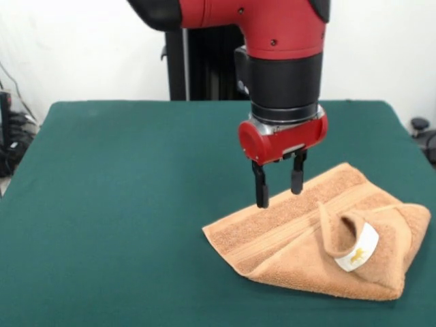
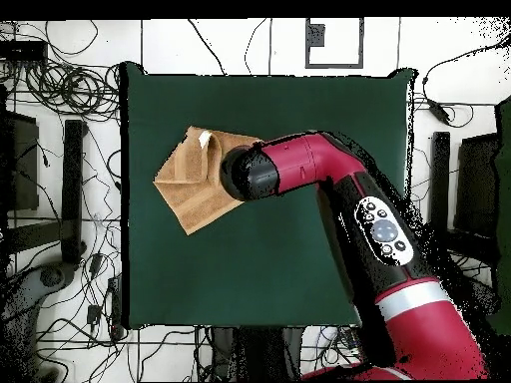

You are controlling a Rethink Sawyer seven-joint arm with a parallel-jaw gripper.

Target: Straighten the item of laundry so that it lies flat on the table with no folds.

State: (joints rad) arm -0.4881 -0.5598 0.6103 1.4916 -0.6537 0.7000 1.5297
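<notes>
While the arm (image 1: 272, 41) reaches down from above in the front view, the gripper (image 1: 278, 187) hangs with its two black fingers (image 1: 261, 185) parted wide and nothing between them. Directly below and to the right of the fingertips lies the towel (image 1: 300, 238), an orange-tan cloth folded over itself into a rough triangle on the green table (image 1: 122, 204). One fingertip ends at the towel's upper edge; whether it touches the cloth cannot be told. A corner of the towel curls up to the right of the gripper, carrying a white label (image 1: 357, 248). In the overhead view, the wrist (image 2: 250, 173) covers part of the towel (image 2: 190, 185), which lies near one table edge (image 2: 127, 199).
</notes>
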